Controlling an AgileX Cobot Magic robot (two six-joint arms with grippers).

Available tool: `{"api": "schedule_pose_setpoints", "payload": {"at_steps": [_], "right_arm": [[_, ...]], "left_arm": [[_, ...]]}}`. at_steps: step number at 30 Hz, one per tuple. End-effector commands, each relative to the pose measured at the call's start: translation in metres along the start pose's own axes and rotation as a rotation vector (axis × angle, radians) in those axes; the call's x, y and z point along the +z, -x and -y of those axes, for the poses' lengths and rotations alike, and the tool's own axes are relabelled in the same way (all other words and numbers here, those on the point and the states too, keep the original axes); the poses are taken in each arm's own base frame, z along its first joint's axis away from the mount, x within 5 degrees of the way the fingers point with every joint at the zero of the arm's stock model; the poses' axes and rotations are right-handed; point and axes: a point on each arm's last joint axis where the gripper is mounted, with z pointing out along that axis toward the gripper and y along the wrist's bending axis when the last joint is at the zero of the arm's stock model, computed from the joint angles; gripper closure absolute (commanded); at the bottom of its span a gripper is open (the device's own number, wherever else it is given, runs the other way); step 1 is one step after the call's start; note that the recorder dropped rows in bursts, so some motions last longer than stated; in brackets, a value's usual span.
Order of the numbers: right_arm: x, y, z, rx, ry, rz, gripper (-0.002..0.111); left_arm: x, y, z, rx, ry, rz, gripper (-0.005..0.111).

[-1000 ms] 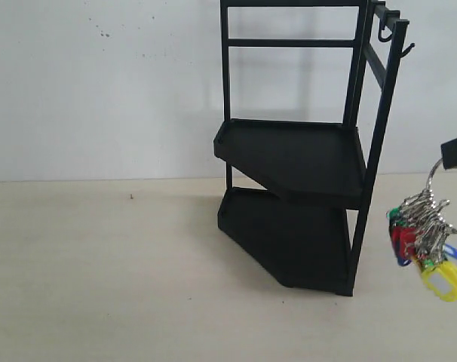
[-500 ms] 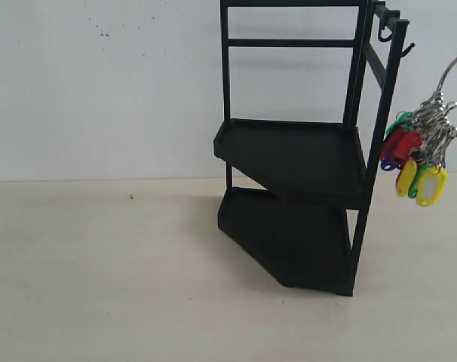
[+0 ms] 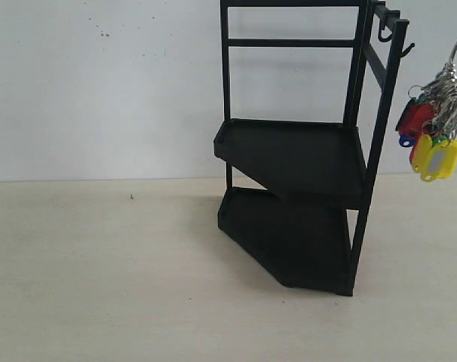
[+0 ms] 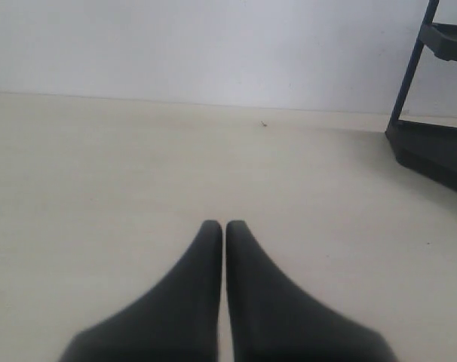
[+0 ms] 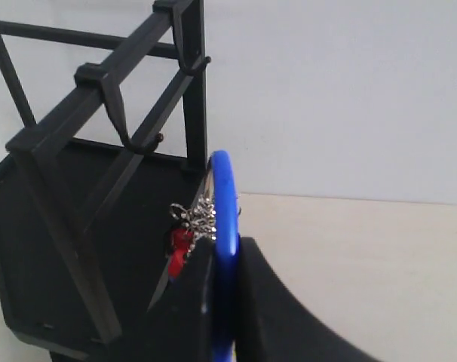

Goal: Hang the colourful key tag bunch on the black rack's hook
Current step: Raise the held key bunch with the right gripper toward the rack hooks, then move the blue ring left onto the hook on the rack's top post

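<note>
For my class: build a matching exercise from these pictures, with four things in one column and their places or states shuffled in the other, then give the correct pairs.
Things
1. colourful plastic key tag bunch
2. tall black metal rack
3. left end effector
4. right end effector

Places or states
A. shut, holding nothing
B. stands on the pale table
C. hangs in the air beside the rack
D. shut on the bunch's blue-sleeved ring

Pairs: 1-C, 2-B, 3-A, 4-D
</note>
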Motion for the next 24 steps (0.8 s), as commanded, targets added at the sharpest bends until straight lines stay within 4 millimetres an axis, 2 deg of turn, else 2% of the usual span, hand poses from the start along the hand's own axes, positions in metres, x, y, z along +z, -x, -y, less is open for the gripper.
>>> {"api": "schedule_pose_setpoints", "payload": {"at_steps": [1,5,9,16,24], "right_arm": [[0.018,0.003,0.0,-0.012,-0.004,0.022,0.108],[0.034,0.0,-0.002,-0.015,0.004,0.022,0.108],[0.042,0.003,-0.003,-0.016,0.016,0.067,0.108],[0.041,0.011,-0.005,-0.016,0.033,0.159,0.108],[0.042,0.01,-0.005,-0.007,0.032,0.141,0.108]], "left_arm": [[0.0,0.0,0.0,0.008,0.001,0.007,0.102],[0.0,0.0,0.0,0.008,0.001,0.007,0.102],[0.0,0.0,0.0,0.008,0.001,0.007,0.102],[0.0,0.0,0.0,0.008,0.001,0.007,0.102],[0.0,0.0,0.0,0.008,0.001,0.007,0.102]]}}
